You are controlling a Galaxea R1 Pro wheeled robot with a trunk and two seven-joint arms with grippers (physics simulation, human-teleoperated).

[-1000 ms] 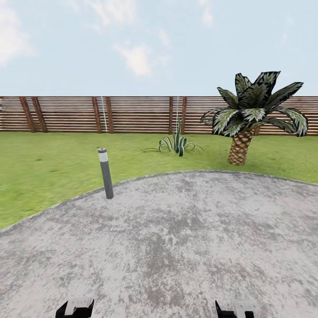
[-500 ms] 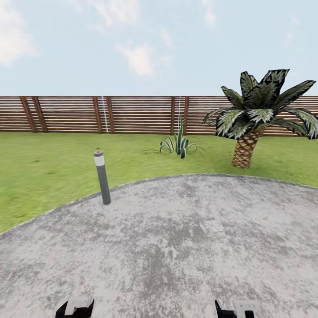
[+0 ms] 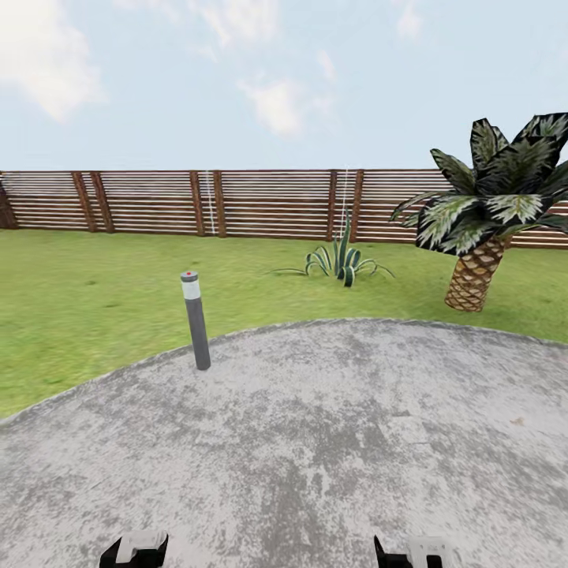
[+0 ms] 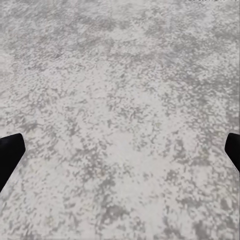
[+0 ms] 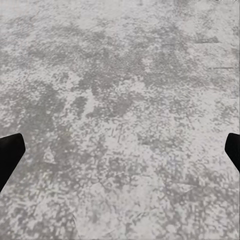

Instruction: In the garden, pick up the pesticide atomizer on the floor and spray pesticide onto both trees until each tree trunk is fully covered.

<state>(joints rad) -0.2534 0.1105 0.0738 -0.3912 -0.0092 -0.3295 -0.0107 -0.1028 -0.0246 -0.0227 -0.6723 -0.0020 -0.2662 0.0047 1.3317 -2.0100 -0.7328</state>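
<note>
I stand in the garden, on grey paving (image 3: 315, 442) bordered by green lawn (image 3: 87, 300) and a brown slatted fence (image 3: 260, 203). The pesticide atomizer is out of view. My left gripper (image 4: 120, 155) hangs open over bare paving, its dark fingertips (image 4: 10, 155) far apart with nothing between them. My right gripper (image 5: 120, 155) is likewise open over the paving, empty. The tops of both arms peek in at the head view's lower edge, the left arm (image 3: 136, 550) and the right arm (image 3: 414, 552).
A grey bollard light (image 3: 196, 319) stands at the paving's edge ahead on the left. A spiky agave plant (image 3: 341, 260) grows on the lawn near the fence. A scaly-trunked palm (image 3: 477, 272) stands at the right.
The whole head view has shifted: palm, agave and fence posts now sit further right, so the camera has turned left. Both arms keep their pose.
</note>
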